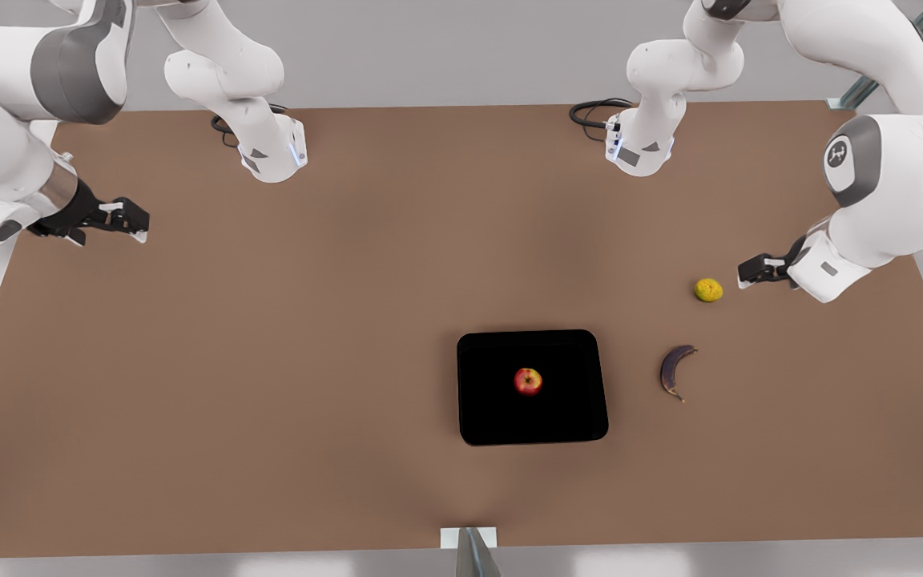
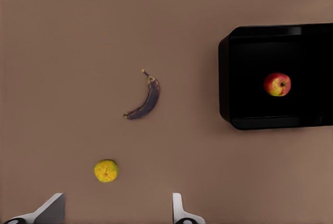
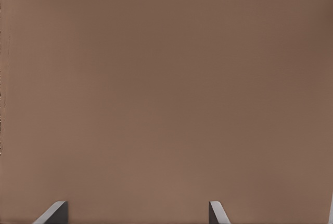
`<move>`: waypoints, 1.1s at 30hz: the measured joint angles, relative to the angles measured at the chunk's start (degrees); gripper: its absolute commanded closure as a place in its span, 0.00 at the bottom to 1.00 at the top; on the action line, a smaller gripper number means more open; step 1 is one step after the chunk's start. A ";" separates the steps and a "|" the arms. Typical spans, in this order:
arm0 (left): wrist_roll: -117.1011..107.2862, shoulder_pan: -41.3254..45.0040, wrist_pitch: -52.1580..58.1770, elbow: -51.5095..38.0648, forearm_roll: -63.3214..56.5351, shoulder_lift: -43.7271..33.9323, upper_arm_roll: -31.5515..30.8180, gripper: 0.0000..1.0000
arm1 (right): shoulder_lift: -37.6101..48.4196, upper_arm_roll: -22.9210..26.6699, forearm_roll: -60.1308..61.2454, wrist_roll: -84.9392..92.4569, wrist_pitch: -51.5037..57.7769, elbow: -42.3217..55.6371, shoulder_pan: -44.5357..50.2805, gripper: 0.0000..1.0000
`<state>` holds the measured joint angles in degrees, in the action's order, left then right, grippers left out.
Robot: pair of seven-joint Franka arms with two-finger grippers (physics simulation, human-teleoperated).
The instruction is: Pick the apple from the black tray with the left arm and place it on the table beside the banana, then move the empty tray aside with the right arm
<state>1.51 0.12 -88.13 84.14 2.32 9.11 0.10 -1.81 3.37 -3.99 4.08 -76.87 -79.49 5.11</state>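
The small red apple (image 1: 528, 381) (image 2: 277, 84) sits near the middle of the glossy black tray (image 1: 493, 417) (image 2: 250, 109), which lies flat on the brown table (image 1: 269, 361). A dark purple-brown banana (image 1: 673, 370) (image 2: 147, 100) lies on the table just off the tray, toward the front view's right. My left gripper (image 1: 743, 274) (image 2: 115, 216) hovers open at the front view's right, close to a yellow-green fruit and well away from the apple. My right gripper (image 1: 139, 223) (image 3: 136, 214) waits open over bare table at the front view's far left.
A bumpy yellow-green round fruit (image 1: 708, 290) (image 2: 106, 171) rests between the left gripper and the banana. Both arm bases stand at the table's far edge, with black cables (image 1: 594, 112) beside them. Wide bare tabletop stretches across the front view's left half.
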 measured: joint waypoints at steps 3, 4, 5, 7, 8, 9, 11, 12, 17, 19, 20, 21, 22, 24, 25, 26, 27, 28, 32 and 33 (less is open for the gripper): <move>-0.91 0.10 -0.24 -0.52 0.31 0.69 -0.65 0.00 | 0.00 -0.02 0.02 0.24 -0.23 0.00 1.65 0.00; -1.47 1.99 -0.34 -0.81 0.28 1.31 -1.11 0.00 | -0.01 -0.02 0.03 0.30 -0.29 0.00 2.21 0.00; -2.02 5.59 -0.43 -1.04 0.22 1.96 -1.39 0.00 | -0.05 -0.02 0.03 0.37 -0.34 -0.03 2.74 0.00; -3.12 14.68 -0.63 -1.50 -0.50 3.76 -1.67 0.00 | -0.08 -0.02 0.01 0.49 -0.41 -0.01 3.74 0.00; -3.78 18.90 -1.03 -1.67 -0.76 5.13 -1.75 0.00 | -0.09 -0.03 -0.01 0.55 -0.45 -0.02 4.18 0.00; -4.83 22.51 -1.51 -1.87 -0.97 6.96 -1.81 0.00 | -0.09 -0.03 -0.03 0.60 -0.48 -0.04 4.56 0.00; -6.93 27.64 -2.55 -3.26 -1.18 10.68 -2.24 0.00 | -1.89 -0.13 -0.05 0.66 -0.61 -0.05 4.98 0.00; -8.06 29.70 -3.12 -5.32 -1.02 13.46 -2.79 0.00 | -4.33 -0.12 -0.12 0.69 -0.73 -0.04 5.29 0.00; -15.97 31.55 -9.26 -8.18 -1.72 25.07 -3.45 0.00 | -13.50 0.46 0.25 0.78 -2.15 1.92 4.29 0.00; -19.25 30.89 -12.03 -8.10 -2.61 27.68 -3.41 0.00 | -13.71 0.62 0.36 0.80 -2.06 2.48 3.91 0.00; -20.77 31.09 -13.47 -7.51 -3.40 28.00 -3.48 0.00 | -13.73 0.78 0.36 0.81 -1.36 4.18 3.89 0.00; -22.22 32.22 -14.79 -6.83 -4.22 28.12 -3.56 0.00 | -13.37 1.04 0.36 0.83 -0.39 6.04 3.87 0.00; -23.59 33.09 -16.15 -6.43 -5.08 28.30 -3.56 0.00 | -12.76 1.20 0.36 0.84 0.60 7.39 3.79 0.00; -25.72 31.84 -18.62 -6.36 -6.92 29.36 -3.44 0.00 | -11.96 0.83 0.36 0.85 2.18 8.44 3.71 0.00; -26.45 30.53 -19.63 -6.46 -7.51 29.85 -3.35 0.00 | -11.83 0.78 0.36 0.86 2.80 8.62 3.85 0.00; -27.09 29.41 -20.58 -6.56 -7.96 30.14 -3.31 0.00 | -11.73 0.75 0.36 0.86 3.32 8.71 3.89 0.00; -27.68 28.37 -21.76 -6.74 -8.30 30.47 -3.28 0.00 | -11.67 0.59 0.36 0.87 3.76 8.76 3.84 0.00; -28.24 27.68 -22.99 -7.44 -8.56 31.13 -3.22 0.00 | -11.64 0.46 0.36 0.88 4.13 8.78 3.84 0.00; -30.20 26.57 -29.00 -9.04 -9.17 34.88 -3.17 0.00 | -11.63 0.19 0.36 0.90 5.12 8.80 3.88 0.00; -30.57 26.54 -30.24 -9.17 -9.58 35.86 -3.17 0.00 | -11.64 0.12 0.36 0.90 5.29 8.81 3.85 0.00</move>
<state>-29.06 26.66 -118.37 74.97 -7.26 44.98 -3.07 -13.45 3.49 -3.63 4.98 -71.58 -70.69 8.96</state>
